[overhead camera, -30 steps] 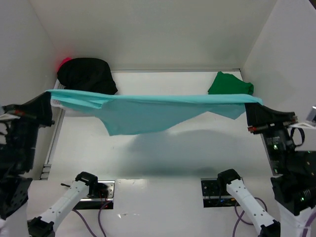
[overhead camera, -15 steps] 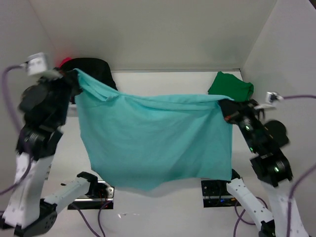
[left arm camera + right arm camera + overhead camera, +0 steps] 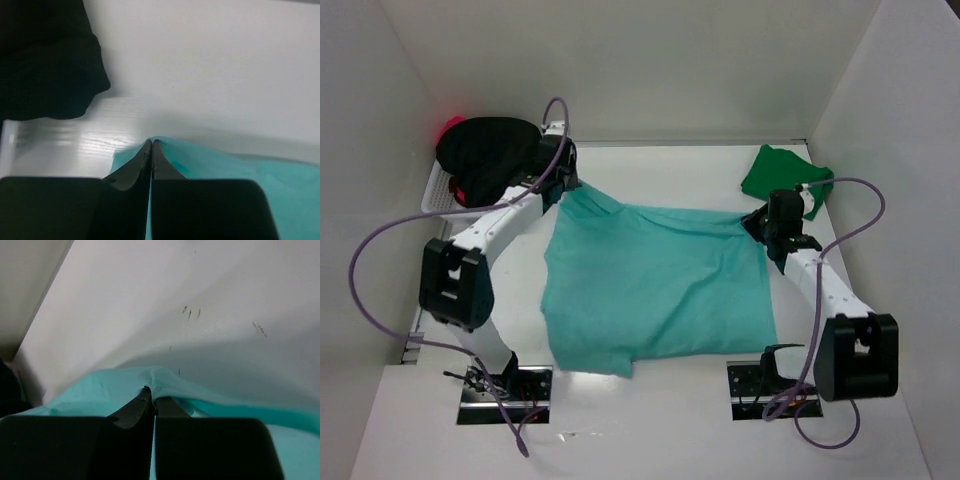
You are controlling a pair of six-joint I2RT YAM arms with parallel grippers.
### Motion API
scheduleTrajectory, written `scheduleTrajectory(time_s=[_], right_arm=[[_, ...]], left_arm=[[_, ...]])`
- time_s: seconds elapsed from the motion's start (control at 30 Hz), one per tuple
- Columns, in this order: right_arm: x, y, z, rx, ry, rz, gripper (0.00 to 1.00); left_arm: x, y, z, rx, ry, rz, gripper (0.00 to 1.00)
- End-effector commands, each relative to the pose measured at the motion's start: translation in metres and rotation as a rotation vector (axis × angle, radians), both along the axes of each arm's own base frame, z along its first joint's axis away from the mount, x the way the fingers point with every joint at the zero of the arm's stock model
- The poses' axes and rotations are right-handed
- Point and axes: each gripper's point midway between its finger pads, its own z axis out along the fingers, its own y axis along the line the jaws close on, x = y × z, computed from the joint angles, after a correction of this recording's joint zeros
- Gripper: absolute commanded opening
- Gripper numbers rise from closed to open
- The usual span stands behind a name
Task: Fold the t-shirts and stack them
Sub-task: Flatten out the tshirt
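Light teal t-shirt (image 3: pixel 655 290) is held up by its far edge and being lowered onto the middle of the white table (image 3: pixel 660 170), spread out but kinda rumpled, and the near-left corner looks doubled over a bit. Both arms are stretched out to its far corners. The left gripper (image 3: pixel 565 186) is pinched tight on the far-left corner of the cloth. In the left wrist view its fingers (image 3: pixel 131 169) are pressed together with a sliver of teal caught between them and the fabric peaking up right at the tips. Same deal on the other side: the right gripper (image 3: pixel 761 222) is clamped on the far-right corner, jaws closed, with teal bunched into a little ridge at the end of them in the right wrist view. The far edge of the shirt runs between the two grippers. The black t-shirt (image 3: pixel 490 150) sits in a heap at the far-left corner, just beside the left gripper, with a bit of the red-pink t-shirt (image 3: pixel 450 127) poking out behind it. The dark green t-shirt (image 3: pixel 782 172) is crumpled at the far right, near the right gripper, and as far as I can tell it's not touching the teal one.
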Motion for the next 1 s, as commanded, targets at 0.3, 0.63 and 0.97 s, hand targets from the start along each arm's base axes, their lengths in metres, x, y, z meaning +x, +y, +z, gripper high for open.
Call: scheduleTrajectory(time_s=[0.3, 0.63, 0.97], right_arm=[[0.11, -0.004, -0.047, -0.007, 0.01, 0.01, 0.02], [0.133, -0.024, -0.016, -0.052, -0.032, -0.047, 0.12], [0.138, -0.034, -0.007, 0.003, -0.103, 0.091, 0.31]], left_arm=[[0.094, 0.0, -0.046, -0.073, -0.025, 0.027, 0.0], [0.105, 0.006, -0.066, -0.099, 0.006, 0.009, 0.0], [0.106, -0.001, -0.062, -0.114, 0.003, -0.03, 0.0]])
